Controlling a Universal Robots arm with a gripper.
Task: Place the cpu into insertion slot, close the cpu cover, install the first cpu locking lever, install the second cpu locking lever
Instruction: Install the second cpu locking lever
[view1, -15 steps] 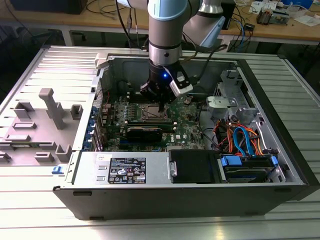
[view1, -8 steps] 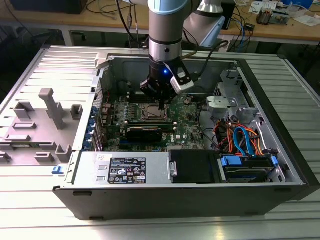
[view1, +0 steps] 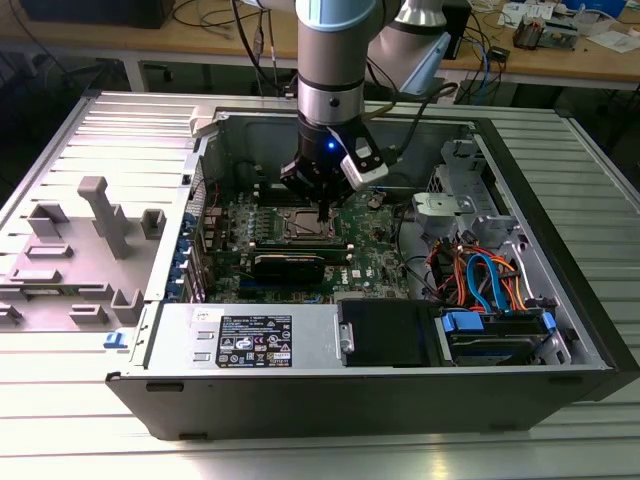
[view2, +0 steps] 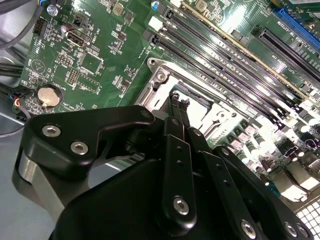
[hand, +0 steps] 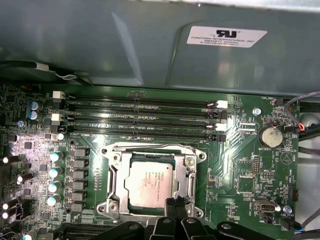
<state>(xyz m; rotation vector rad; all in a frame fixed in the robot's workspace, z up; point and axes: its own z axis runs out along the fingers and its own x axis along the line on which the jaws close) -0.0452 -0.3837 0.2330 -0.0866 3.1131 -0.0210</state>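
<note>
Chip work first: your cpu (hand: 150, 184) sits flat in the insertion slot (hand: 111, 172), with the cpu cover (hand: 187, 167) closed down around it as a metal frame. Your gripper (hand: 176, 204) hangs at the slot's edge, fingers drawn together with nothing visibly held. Beside the slot run the long memory slots (hand: 140, 119).

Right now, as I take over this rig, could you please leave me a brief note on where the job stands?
Gripper: fingers drawn together, tips down at the edge of the socket, holding nothing that I can see.
Chip: already seated in the socket, silvery top facing up.
Cover frame: appears lowered around the chip.
Locking levers: I cannot tell whether either one is latched.
Left: confirm the cover is fully down and check both levers.
</note>
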